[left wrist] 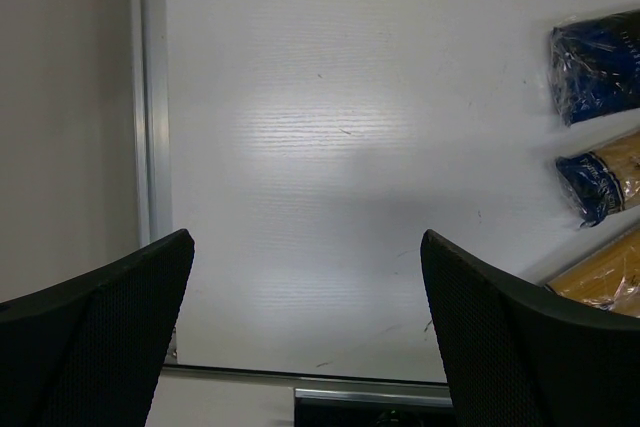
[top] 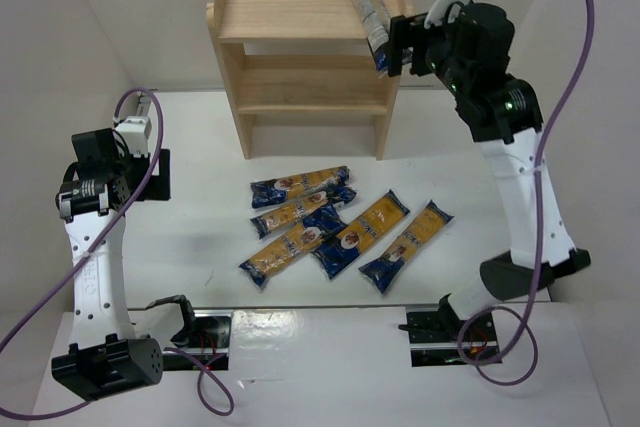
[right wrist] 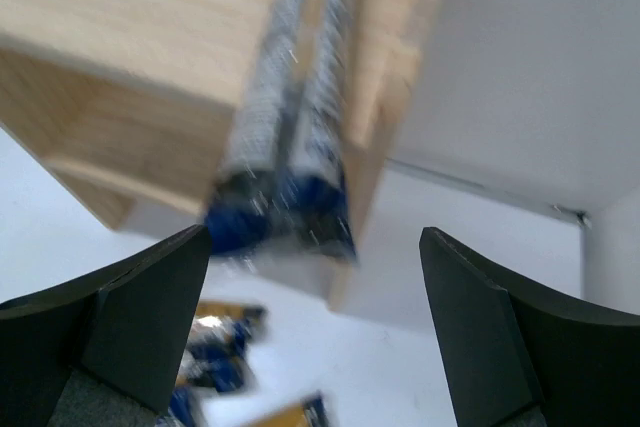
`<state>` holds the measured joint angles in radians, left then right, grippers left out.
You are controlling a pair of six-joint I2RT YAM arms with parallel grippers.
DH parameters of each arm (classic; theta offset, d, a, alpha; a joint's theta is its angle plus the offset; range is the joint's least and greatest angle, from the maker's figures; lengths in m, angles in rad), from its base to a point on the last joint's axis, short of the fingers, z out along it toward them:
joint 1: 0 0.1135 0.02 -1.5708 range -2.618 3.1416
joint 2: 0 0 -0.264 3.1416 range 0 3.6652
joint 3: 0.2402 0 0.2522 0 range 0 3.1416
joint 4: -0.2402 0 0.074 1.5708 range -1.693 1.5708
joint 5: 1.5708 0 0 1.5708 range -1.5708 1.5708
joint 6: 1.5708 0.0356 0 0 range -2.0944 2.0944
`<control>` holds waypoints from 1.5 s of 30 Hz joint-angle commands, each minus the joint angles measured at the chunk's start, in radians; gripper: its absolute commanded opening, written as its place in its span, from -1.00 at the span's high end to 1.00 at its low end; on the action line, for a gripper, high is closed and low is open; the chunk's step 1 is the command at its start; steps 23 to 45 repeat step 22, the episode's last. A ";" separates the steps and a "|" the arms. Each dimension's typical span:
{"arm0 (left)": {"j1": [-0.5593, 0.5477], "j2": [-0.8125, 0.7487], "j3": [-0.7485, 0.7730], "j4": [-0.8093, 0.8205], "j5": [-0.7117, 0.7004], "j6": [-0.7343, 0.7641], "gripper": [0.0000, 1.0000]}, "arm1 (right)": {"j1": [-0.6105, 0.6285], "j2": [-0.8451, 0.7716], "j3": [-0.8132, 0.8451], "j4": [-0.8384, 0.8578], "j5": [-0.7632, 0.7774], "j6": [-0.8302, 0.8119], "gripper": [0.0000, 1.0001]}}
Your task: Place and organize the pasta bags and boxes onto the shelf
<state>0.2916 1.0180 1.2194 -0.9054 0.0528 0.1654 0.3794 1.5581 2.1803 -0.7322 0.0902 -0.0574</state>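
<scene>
In the top view, the wooden shelf [top: 300, 7] is seen at twelve o'clock on the white tabletop [top: 200, 127], its pale planks unpainted and framed by raised side panels. A greyish pack [top: 366, 7] is laid on the top tier against the three o'clock panel, its near end overhanging the front edge. It is judged to be tucked there so that room is left for the others. The right claw [top: 392, 45] is held at that overhanging end. Five blue packs [top: 340, 227], long, narrow and glossy with yellow spaghetti showing, are fanned loosely at the centre of the tabletop, not yet shelved. The left claw [top: 160, 175] is parked at nine o'clock, well apart from them.

In the left wrist view, the left claw [left wrist: 305, 247] is seen spread wide with nothing between its dark textured fingers. Crinkled ends of some of the five blue packs [left wrist: 598, 65] are glimpsed at three o'clock, and a metal rail [left wrist: 150, 97] at nine o'clock.

In the right wrist view, the right claw [right wrist: 315, 235] is likewise spread, nothing being pinched. The greyish pack [right wrist: 300, 97], blurred, is seen beyond it at twelve o'clock, lying along the side panel of the shelf [right wrist: 130, 17].
</scene>
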 commanded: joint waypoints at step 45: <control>0.004 -0.029 -0.060 0.065 0.107 -0.020 -1.00 | -0.524 -0.753 -1.117 0.039 -0.274 -0.067 -0.86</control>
